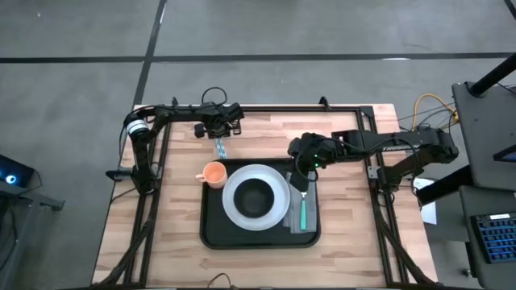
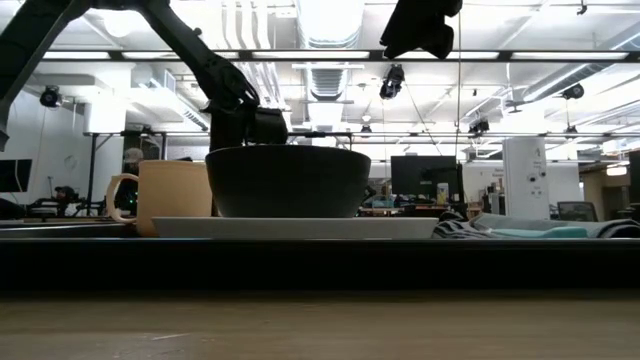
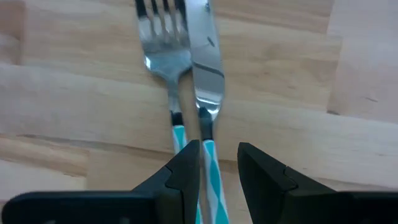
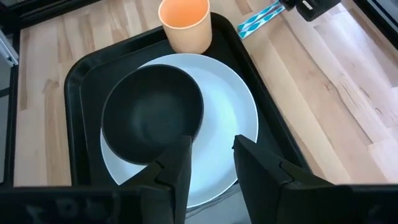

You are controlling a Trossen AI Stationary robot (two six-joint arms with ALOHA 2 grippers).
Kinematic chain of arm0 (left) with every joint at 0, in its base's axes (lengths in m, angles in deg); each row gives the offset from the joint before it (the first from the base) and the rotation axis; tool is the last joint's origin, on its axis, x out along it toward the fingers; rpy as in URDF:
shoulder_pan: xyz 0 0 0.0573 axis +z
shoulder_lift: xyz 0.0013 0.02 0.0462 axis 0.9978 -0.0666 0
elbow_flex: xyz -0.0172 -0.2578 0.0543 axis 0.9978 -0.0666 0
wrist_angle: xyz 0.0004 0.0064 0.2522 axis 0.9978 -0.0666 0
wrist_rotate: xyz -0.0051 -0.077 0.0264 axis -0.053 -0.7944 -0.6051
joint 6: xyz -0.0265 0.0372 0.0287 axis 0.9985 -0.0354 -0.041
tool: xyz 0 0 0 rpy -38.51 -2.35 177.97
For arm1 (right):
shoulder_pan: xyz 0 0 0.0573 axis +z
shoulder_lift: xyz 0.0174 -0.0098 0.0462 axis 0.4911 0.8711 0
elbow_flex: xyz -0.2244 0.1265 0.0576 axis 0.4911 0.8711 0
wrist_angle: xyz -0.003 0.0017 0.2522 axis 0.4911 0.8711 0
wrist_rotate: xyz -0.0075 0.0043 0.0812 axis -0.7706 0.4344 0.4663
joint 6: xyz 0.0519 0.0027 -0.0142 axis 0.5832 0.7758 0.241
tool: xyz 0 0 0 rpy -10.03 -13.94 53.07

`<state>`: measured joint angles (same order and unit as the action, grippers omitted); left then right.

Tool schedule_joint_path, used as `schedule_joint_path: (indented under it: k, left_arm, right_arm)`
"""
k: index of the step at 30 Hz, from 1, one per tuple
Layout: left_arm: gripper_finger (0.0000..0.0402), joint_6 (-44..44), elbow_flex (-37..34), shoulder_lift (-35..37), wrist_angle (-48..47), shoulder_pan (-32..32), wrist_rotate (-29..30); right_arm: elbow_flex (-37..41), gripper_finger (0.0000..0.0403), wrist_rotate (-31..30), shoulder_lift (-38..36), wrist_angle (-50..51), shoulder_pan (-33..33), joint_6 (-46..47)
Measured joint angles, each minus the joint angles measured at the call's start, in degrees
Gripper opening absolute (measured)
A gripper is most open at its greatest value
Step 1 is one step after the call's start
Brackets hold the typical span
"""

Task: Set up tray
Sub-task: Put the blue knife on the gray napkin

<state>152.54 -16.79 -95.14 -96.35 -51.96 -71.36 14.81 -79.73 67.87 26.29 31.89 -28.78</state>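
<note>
**Tray Layout and Gripper Positions**

The large black rectangular tray (image 1: 211,229) with rounded corners and a raised rim is located on the light wooden slatted table (image 1: 355,242), just below the table's centre in the high view. A round white plate (image 1: 276,187) is seated in the middle of the tray, and a dark round bowl (image 1: 255,196) is seated on the plate. A small orange cup (image 1: 214,172) with a handle is placed at the tray's 10 o'clock corner, touching the plate's rim. At the tray's 3 o'clock side, a flat grey rectangular napkin (image 1: 296,217) is laid beside the plate, and a utensil with a teal handle (image 1: 303,211) is laid on it.

The left gripper (image 1: 218,129) is positioned at 12 o'clock from the cup, over bare table beyond the tray's far edge. A steel fork (image 3: 163,37) and a steel knife (image 3: 205,56), both with teal-and-white striped handles, are lying side by side on the wood. In the left wrist view the knife handle is seen passing between the two dark fingers (image 3: 186,171), which are set narrowly apart; whether the handle is pinched cannot be told.

The right gripper (image 1: 305,161) is positioned over the tray's 2 o'clock corner, above the napkin's far end. Its fingers (image 4: 177,165) are seen slightly spread, with a gap between them and nothing held.
</note>
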Motion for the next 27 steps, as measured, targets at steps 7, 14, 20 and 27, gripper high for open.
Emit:
schedule_joint_path:
  k: [7, 14, 20, 27]
  left_arm:
    - [0.0089, 1.75, -3.73, 0.21, 5.20, -0.15, -2.01]
    - [0.0084, -0.68, -4.37, 0.28, 6.09, -0.17, -2.69]
    - [0.0016, -2.90, -4.31, 0.26, 6.37, -0.37, -4.04]
    - [0.0006, -3.27, -3.97, 0.81, 7.80, -0.77, -5.99]
  right_arm:
    - [0.00, 0.0106, -0.02, 0.00, -0.09, 0.00, 0.00]
    - [0.00, 0.0103, -0.04, 0.00, -0.76, -0.02, -0.04]
    - [0.00, 0.0094, -0.11, -0.02, -4.30, -0.02, -0.59]
    - [0.00, 0.0083, -0.13, -0.22, -6.70, -0.02, -0.34]
